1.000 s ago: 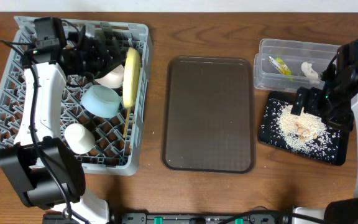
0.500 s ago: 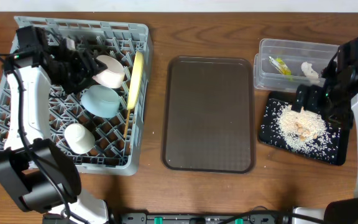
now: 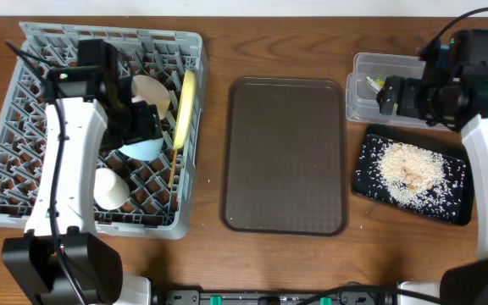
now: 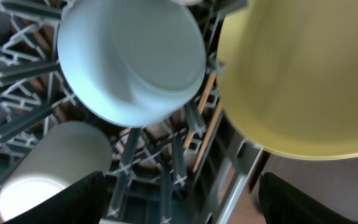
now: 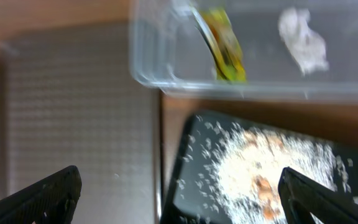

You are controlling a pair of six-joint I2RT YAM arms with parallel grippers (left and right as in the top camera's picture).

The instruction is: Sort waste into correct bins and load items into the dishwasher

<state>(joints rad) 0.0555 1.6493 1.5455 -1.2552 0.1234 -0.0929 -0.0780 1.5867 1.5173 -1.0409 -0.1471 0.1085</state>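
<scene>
Left side of the overhead frame: dish rack (image 3: 7,199), a grey peg lattice holding all the tableware in view
- white bowl (image 3: 108,188), nearest item in the rack
- light blue bowl (image 3: 142,146), just above the white bowl, base turned toward the left wrist camera
- chopsticks (image 3: 173,168), lying along the pegs just right of the blue bowl
- pale yellow plate (image 3: 185,106), on edge at the rack's right side
- second white bowl (image 3: 148,93), tilted, just left of the plate
- left gripper (image 3: 142,123), above the blue bowl, fingers spread wide, nothing between them

Centre: brown serving tray (image 3: 286,157), nothing on it

Lower right: black tray (image 3: 364,182), with rice scraps (image 3: 409,168) heaped in the middle and strewn toward its edges

Upper right: clear tub (image 3: 356,106)
- green-and-yellow wrapper (image 5: 222,46) and crumpled tissue (image 5: 303,34) inside, apart from each other
- right gripper (image 3: 390,95), above the tub's left end, jaws wide apart and empty

Step in hand, as judged: closing stage. Waste sits in the tub and the black tray, dishes sit in the rack, and no stray piece shows on the table.

Next move, as judged: nothing shows to grasp, so it calls for lifting both arms clear, the left without nudging the plate on edge and the right without catching the tub wall
</scene>
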